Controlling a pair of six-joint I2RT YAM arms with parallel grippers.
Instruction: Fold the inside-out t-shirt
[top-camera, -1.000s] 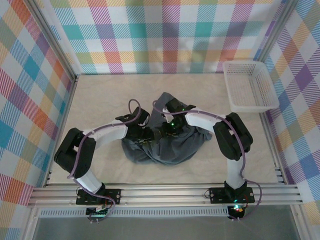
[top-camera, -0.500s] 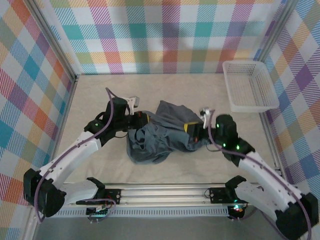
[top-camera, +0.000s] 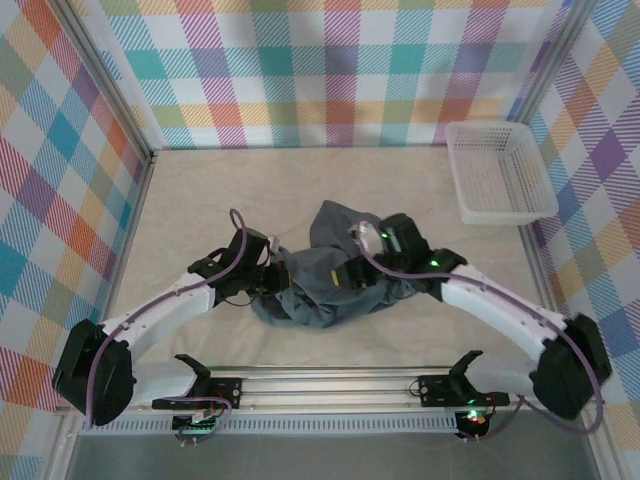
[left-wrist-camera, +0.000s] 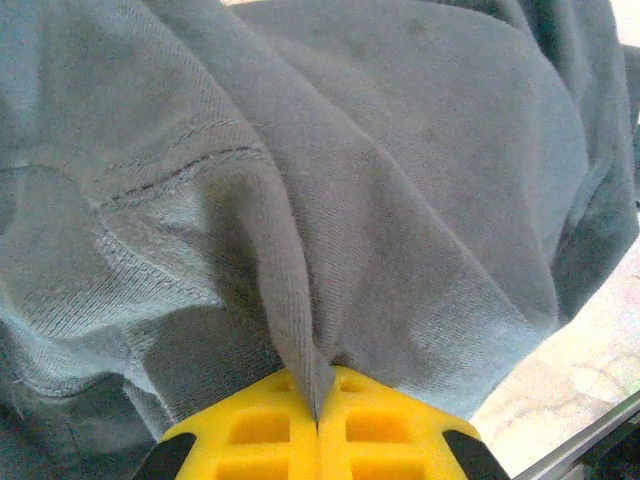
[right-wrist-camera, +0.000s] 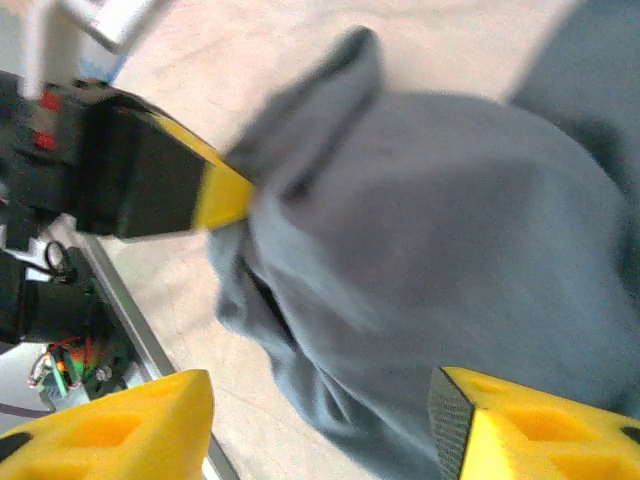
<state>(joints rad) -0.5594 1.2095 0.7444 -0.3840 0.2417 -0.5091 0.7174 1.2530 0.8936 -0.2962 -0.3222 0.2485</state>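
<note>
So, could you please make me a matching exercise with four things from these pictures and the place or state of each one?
1. dark slate-grey fabric t-shirt
2. white plastic mesh basket
3. left gripper
4. right gripper

a. open
b. far right of the table
c. heaped in the middle
d. shut on a shirt fold

Pairs: 1-c, 2-b, 3-d, 4-a
</note>
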